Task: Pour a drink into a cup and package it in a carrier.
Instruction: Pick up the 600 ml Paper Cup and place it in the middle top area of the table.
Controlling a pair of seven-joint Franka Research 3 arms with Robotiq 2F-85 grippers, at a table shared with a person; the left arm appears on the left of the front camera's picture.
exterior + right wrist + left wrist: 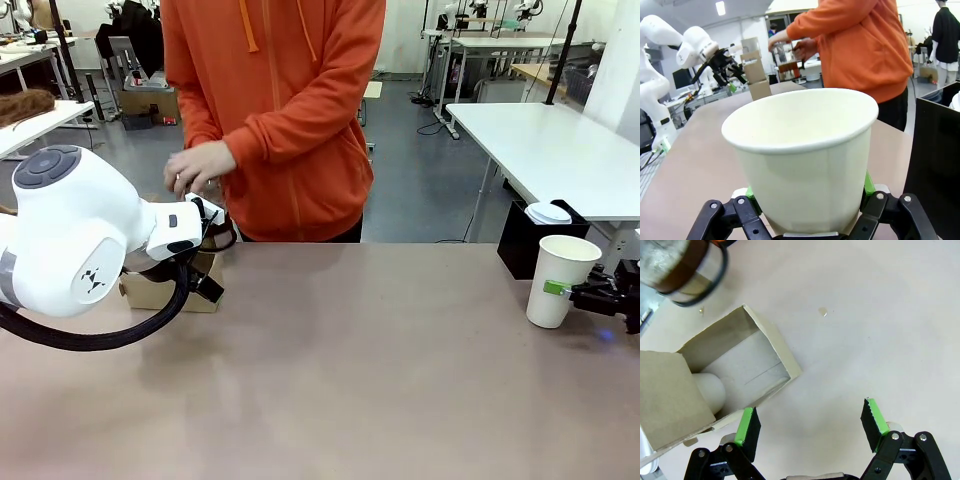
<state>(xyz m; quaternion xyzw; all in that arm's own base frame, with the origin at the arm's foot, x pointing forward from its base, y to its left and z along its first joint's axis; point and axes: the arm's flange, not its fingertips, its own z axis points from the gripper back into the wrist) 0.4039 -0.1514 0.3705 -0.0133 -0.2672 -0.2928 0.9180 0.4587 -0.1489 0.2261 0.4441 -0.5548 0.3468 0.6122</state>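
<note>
Front / step: right gripper clamped on the cup. I read the pickup as done, the pour not yet.
Front / around: white lids in an open black box just behind the held cup. Person's hand is well apart from it, above the carrier.
Left wrist / hand: left gripper spread wide, holding nothing. Carrier pocket is just beside one finger, jug beyond.
Right wrist / cup: seated in the grip, looks empty. The drink is well ahead, in the person's jug.
Next: I'd carry the cup upright to the jug. Left gripper and carrier crowd that spot.
</note>
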